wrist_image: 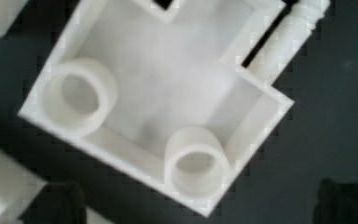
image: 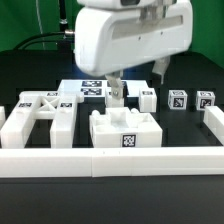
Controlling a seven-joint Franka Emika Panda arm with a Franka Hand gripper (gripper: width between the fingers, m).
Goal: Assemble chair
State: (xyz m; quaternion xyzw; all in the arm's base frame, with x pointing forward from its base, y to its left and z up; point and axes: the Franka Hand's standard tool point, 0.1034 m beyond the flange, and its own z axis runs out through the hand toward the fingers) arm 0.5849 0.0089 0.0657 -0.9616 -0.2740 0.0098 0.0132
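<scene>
The chair lies in loose white parts on the black table. A chunky tagged slab (image: pixel 126 131) sits front centre, and a flat frame piece (image: pixel 36 114) lies at the exterior view's left. Small tagged posts (image: pixel 177 99) stand in a row at the back right. My gripper (image: pixel 137 85) hangs open well above a corner of the chunky slab, holding nothing. In the wrist view a rimmed white slab (wrist_image: pixel 158 95) with two round sockets lies below the gripper (wrist_image: pixel 197 206). One corner of it points into the gap between the dark fingertips (wrist_image: pixel 51 200). A ribbed white peg (wrist_image: pixel 286 40) lies beside that slab.
A long low white rail (image: pixel 110 160) runs along the front and turns up the exterior view's right side (image: pixel 214 124). The marker board (image: pixel 88 88) lies flat behind the parts, partly hidden by the gripper. Cables hang at the back left.
</scene>
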